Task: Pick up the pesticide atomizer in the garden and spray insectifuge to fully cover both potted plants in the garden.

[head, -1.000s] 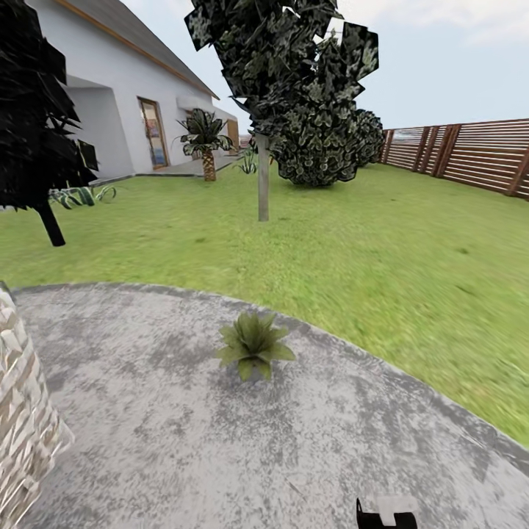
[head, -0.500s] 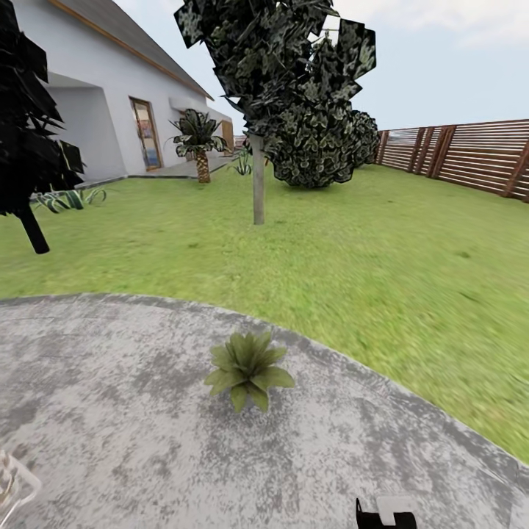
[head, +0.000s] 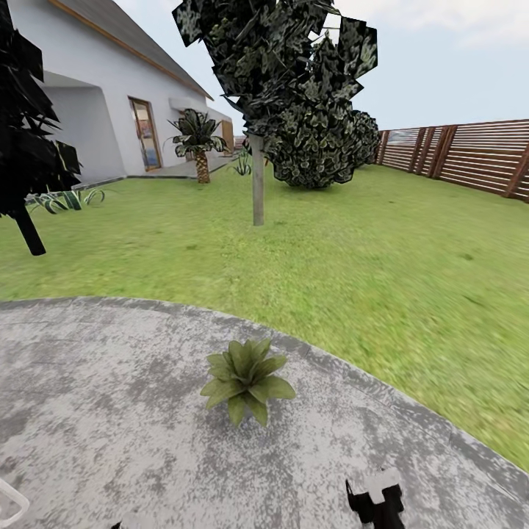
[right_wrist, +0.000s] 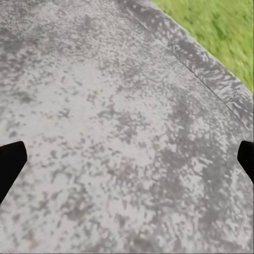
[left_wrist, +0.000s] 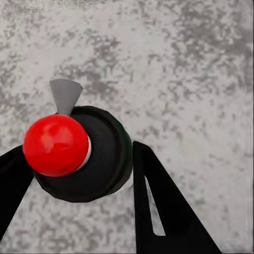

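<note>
One potted plant [head: 246,378], a low rosette of pointed green leaves, stands on the round grey patio [head: 110,411] near its edge with the lawn. The pesticide atomizer [left_wrist: 79,159] has a black round body, a red ball top and a grey nozzle. My left gripper [left_wrist: 79,151] is shut on it, one black finger on each side, above bare paving. In the head view my right gripper [head: 376,499] sits low, to the right of the plant and nearer to me. In its wrist view the right gripper [right_wrist: 127,159] is open, its fingertips wide apart over the paving.
Green lawn [head: 353,264] lies beyond the patio. A thin tree trunk [head: 257,180], dark bushes and a palm [head: 198,143] stand by the white house. A slatted wooden fence [head: 470,154] runs along the right. A white chair edge [head: 11,501] shows at the bottom left.
The camera has moved: the woven chair slid out at the left and the plant now sits lower and closer. My right gripper has risen a little in the head view.
</note>
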Controlling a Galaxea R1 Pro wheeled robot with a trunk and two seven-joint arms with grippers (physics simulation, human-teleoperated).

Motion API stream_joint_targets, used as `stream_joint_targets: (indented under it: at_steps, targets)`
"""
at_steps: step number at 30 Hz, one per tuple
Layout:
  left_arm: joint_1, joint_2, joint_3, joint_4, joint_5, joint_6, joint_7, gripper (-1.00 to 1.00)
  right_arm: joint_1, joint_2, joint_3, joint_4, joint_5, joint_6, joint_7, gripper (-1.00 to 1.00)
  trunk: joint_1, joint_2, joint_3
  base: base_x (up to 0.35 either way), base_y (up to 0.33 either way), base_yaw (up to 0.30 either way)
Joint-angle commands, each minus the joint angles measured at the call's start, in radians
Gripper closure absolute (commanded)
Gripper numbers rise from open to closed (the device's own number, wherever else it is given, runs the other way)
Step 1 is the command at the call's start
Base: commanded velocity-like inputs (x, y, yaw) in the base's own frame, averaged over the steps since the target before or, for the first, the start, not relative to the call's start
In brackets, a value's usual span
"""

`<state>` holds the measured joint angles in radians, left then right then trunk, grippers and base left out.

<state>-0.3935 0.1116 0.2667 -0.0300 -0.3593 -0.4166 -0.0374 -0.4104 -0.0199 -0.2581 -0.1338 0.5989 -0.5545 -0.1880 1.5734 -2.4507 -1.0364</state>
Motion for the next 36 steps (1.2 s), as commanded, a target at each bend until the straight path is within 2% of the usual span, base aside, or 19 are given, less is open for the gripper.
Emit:
stream_joint_targets:
  at_steps: [1, 4, 5, 7, 11, 12, 13, 14, 15, 16, 17, 18, 20, 21, 23, 25, 28, 29, 36]
  targets:
    - [-0.004, 0.006, -0.020, -0.013, -0.041, -0.002, -0.061, 1.00, -0.001, -0.001, -0.002, -0.044, 0.056, -0.002, 0.054, -1.00, 0.000, 0.000, -0.001, 0.000, 0.000, 0.000]
    - [-0.016, 0.034, -0.059, -0.088, -0.125, 0.004, -0.255, 1.00, -0.001, -0.003, 0.001, -0.130, 0.124, -0.001, 0.210, -1.00, 0.000, 0.000, -0.001, 0.000, 0.000, 0.000]
    - [-0.023, 0.052, -0.066, -0.136, -0.165, 0.011, -0.377, 1.00, -0.001, -0.003, 0.002, -0.165, 0.147, 0.000, 0.285, -1.00, 0.000, 0.000, -0.001, 0.000, 0.000, 0.000]
    - [-0.042, 0.075, -0.071, -0.221, -0.220, 0.035, -0.576, 1.00, -0.001, -0.003, 0.003, -0.213, 0.187, 0.001, 0.394, -1.00, 0.000, 0.000, -0.001, 0.000, 0.000, 0.000]
    - [-0.113, 0.093, -0.076, -0.341, -0.299, 0.146, -0.885, 1.00, -0.024, -0.003, 0.003, -0.256, 0.307, 0.024, 0.564, -1.00, 0.000, 0.000, -0.001, 0.000, 0.000, 0.000]
    - [-0.139, 0.090, -0.081, -0.361, -0.339, 0.168, -0.946, 1.00, -0.043, -0.003, 0.003, -0.261, 0.338, 0.030, 0.607, -1.00, 0.000, 0.000, -0.001, 0.000, 0.000, 0.000]
    - [-0.157, 0.086, -0.086, -0.371, -0.376, 0.178, -0.976, 1.00, -0.059, -0.003, 0.003, -0.262, 0.352, 0.032, 0.640, -1.00, 0.000, 0.000, -0.001, 0.000, 0.000, 0.000]
    - [-0.192, 0.075, -0.090, -0.380, -0.462, 0.210, -1.005, 1.00, -0.086, 0.000, 0.003, -0.265, 0.365, 0.035, 0.702, -1.00, 0.000, 0.000, -0.001, 0.000, 0.000, 0.000]
    - [-0.216, 0.067, -0.093, -0.384, -0.522, 0.245, -1.020, 1.00, -0.103, 0.004, 0.003, -0.266, 0.371, 0.037, 0.743, -1.00, 0.000, 0.000, -0.001, 0.000, 0.000, 0.000]
    - [-0.233, 0.061, -0.102, -0.388, -0.561, 0.276, -1.030, 1.00, -0.114, 0.007, 0.005, -0.266, 0.375, 0.041, 0.769, -1.00, 0.000, 0.000, -0.001, 0.000, 0.000, 0.000]
    - [-0.239, 0.059, -0.113, -0.389, -0.575, 0.288, -1.033, 1.00, -0.118, 0.008, 0.006, -0.266, 0.377, 0.043, 0.778, -1.00, 0.000, 0.000, -0.001, 0.000, 0.000, 0.000]
    - [-0.244, 0.057, -0.166, -0.388, -0.589, 0.302, -1.036, 1.00, -0.121, 0.011, 0.006, -0.267, 0.378, 0.044, 0.801, -1.00, 0.000, 0.000, -0.001, 0.000, 0.000, 0.000]
    - [-0.245, 0.052, -0.187, -0.387, -0.592, 0.304, -1.035, 1.00, -0.122, 0.022, 0.008, -0.266, 0.378, 0.044, 0.812, -1.00, 0.000, 0.000, -0.001, 0.000, 0.000, 0.000]
    - [-0.245, 0.048, -0.190, -0.387, -0.593, 0.304, -1.035, 1.00, -0.122, 0.029, 0.008, -0.266, 0.379, 0.044, 0.812, 1.00, 0.000, 0.000, -0.001, 0.000, 0.000, 0.000]
    - [-0.245, 0.035, -0.195, -0.387, -0.601, 0.305, -1.033, 1.00, -0.122, 0.043, 0.010, -0.266, 0.379, 0.044, 0.813, 1.00, 0.000, 0.000, -0.001, 0.000, 0.000, 0.000]
    - [-0.245, 0.022, -0.196, -0.387, -0.620, 0.306, -1.029, 1.00, -0.122, 0.053, 0.033, -0.266, 0.380, 0.044, 0.814, 1.00, 0.000, 0.000, -0.001, 0.000, 0.000, 0.000]
    - [-0.245, -0.005, -0.195, -0.387, -0.657, 0.309, -1.024, 1.00, -0.123, 0.076, 0.104, -0.267, 0.379, 0.044, 0.814, 1.00, 0.000, 0.000, -0.001, 0.000, 0.000, 0.000]
    - [-0.245, -0.013, -0.195, -0.387, -0.661, 0.310, -1.023, 1.00, -0.123, 0.081, 0.113, -0.267, 0.379, 0.044, 0.814, 1.00, 0.000, 0.000, -0.001, 0.000, 0.000, 0.000]
    - [-0.245, -0.071, -0.196, -0.389, -0.667, 0.312, -1.020, 1.00, -0.123, 0.144, 0.131, -0.265, 0.380, 0.044, 0.814, 1.00, 0.000, 0.000, -0.001, 0.000, 0.000, 0.000]
